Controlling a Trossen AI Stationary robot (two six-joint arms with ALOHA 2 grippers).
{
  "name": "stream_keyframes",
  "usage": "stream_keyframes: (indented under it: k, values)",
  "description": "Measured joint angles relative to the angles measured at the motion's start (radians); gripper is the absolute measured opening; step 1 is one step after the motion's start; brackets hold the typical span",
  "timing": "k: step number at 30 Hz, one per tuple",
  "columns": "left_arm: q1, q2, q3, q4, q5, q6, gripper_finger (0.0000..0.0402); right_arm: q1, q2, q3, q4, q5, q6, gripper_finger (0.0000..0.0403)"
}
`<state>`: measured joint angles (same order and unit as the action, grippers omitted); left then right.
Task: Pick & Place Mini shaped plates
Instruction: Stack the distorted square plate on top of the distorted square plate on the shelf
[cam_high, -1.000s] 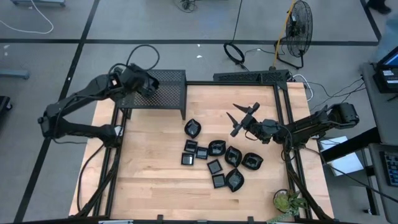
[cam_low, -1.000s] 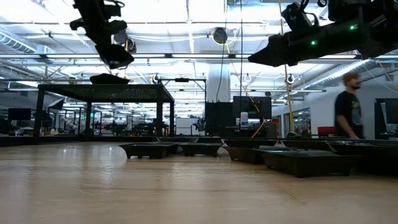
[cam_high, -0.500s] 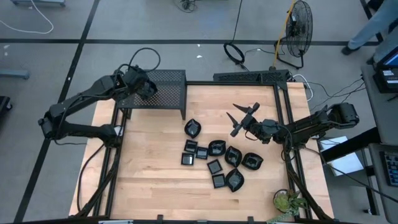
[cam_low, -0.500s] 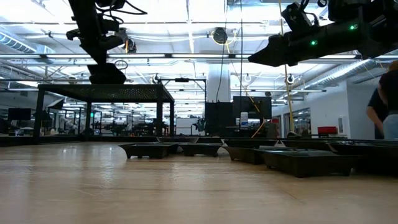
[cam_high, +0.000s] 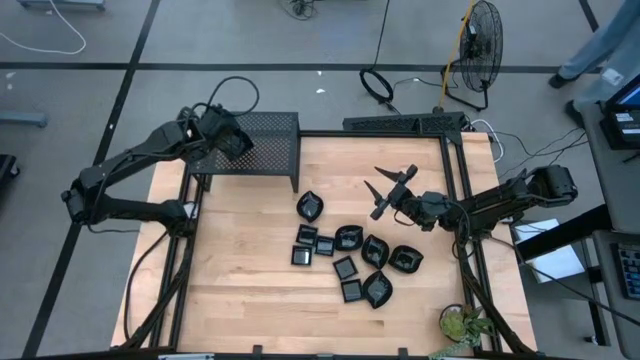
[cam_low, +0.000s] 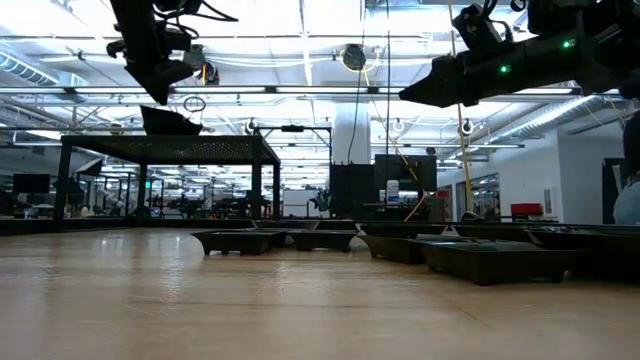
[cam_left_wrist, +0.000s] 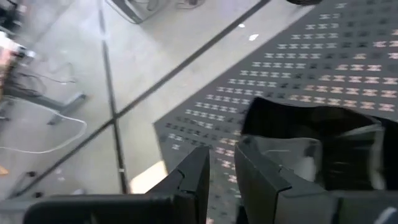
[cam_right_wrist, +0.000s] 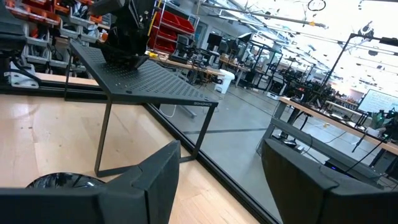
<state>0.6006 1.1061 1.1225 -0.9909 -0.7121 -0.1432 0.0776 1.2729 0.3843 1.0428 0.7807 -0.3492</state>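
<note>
- Left pincer (cam_high: 232, 143): poised above rack (cam_high: 270, 130), fingers slightly parted, plate (cam_left_wrist: 323, 140) resting just beneath.
- Right pincer (cam_high: 393, 189): spread wide, empty; remaining plates (cam_high: 350, 255) clustered on desk (cam_high: 240, 280) toward seven o'clock, nearest this arm.

Ten small glossy black dishes (cam_high: 349, 252), square and leaf-shaped, lie clustered upright just past my table's centre, toward four o'clock, several touching. Another small black plate (cam_left_wrist: 317, 149) sits tilted on the perforated black rack (cam_high: 262, 140) at eleven o'clock.
</note>
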Motion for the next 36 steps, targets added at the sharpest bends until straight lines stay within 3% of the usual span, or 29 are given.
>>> stream_keyframes:
  k: [10,17,24,29,36]
  values:
    - [-0.036,-0.006,0.0,-0.008,-0.039,0.018,0.0083,0.0,0.0,0.0,0.0,0.0,0.0,0.0212]
    - [-0.008,0.0,-0.001,-0.048,0.1,-0.083,0.0081,0.0,0.0,0.0,0.0,0.0,0.0,0.0212]
    - [0.033,0.006,-0.081,-0.052,0.21,-0.119,0.0081,0.0,0.0,0.0,0.0,0.0,0.019,0.0212]
    - [0.047,0.005,-0.095,-0.055,0.19,-0.09,0.0081,0.0,0.0,0.0,0.0,0.0,0.019,0.0212]
    - [0.036,0.005,-0.013,-0.055,0.161,-0.061,0.0081,0.0,0.0,0.0,0.0,0.0,0.018,0.0212]
